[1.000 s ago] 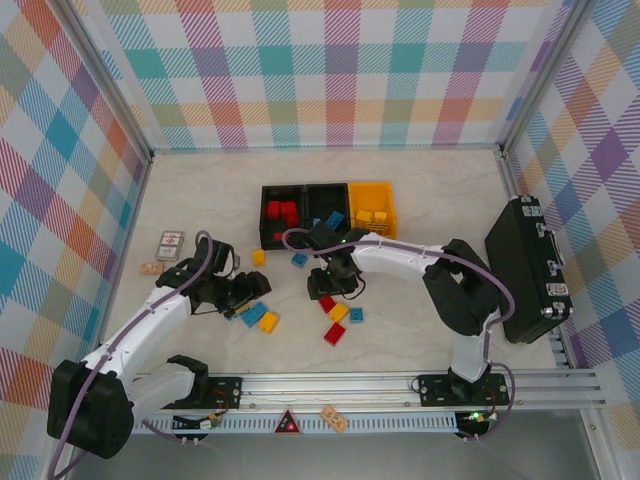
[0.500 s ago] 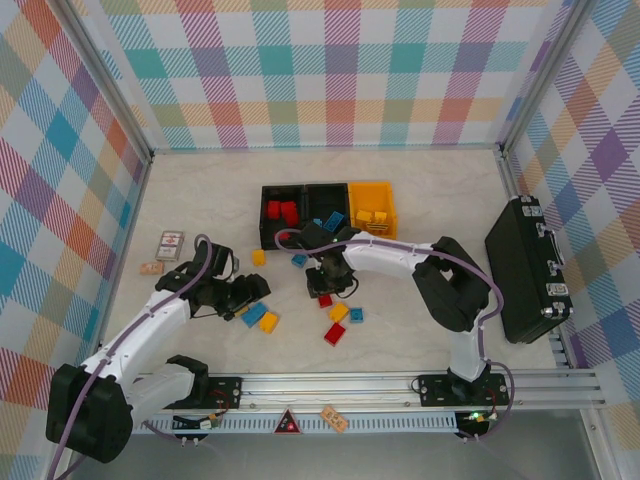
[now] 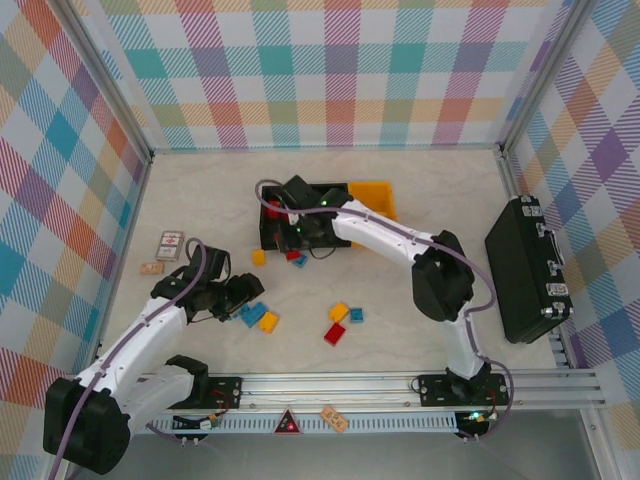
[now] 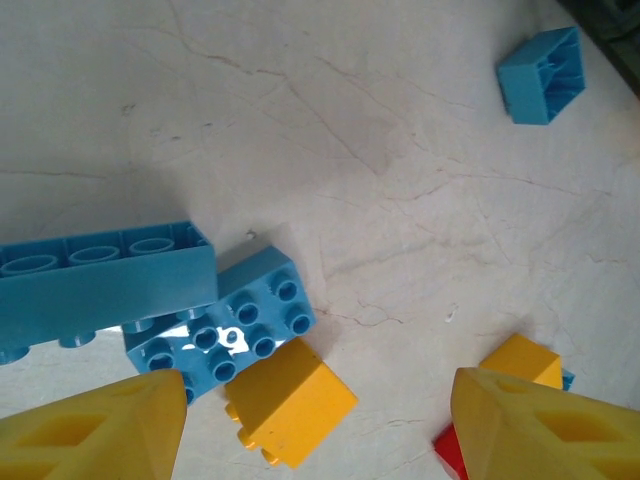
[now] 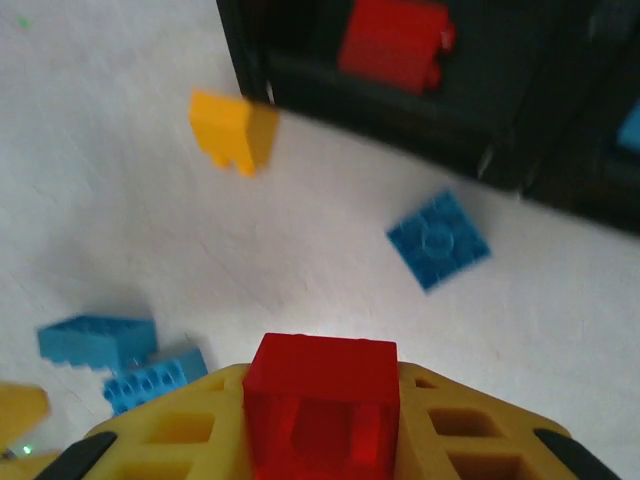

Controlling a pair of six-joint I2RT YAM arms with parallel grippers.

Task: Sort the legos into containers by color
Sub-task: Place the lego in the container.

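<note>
Right wrist: R claw [image 5: 322,420] pinches red lego [image 5: 322,385].

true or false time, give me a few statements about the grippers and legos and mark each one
1. The right gripper is shut on a red lego. True.
2. The left gripper grips a blue lego. False: it is open and holds nothing, over a blue lego and a yellow lego.
3. Another red lego lies in a black container. True.
4. The black case lies on the left side. False: it lies on the right side.
</note>
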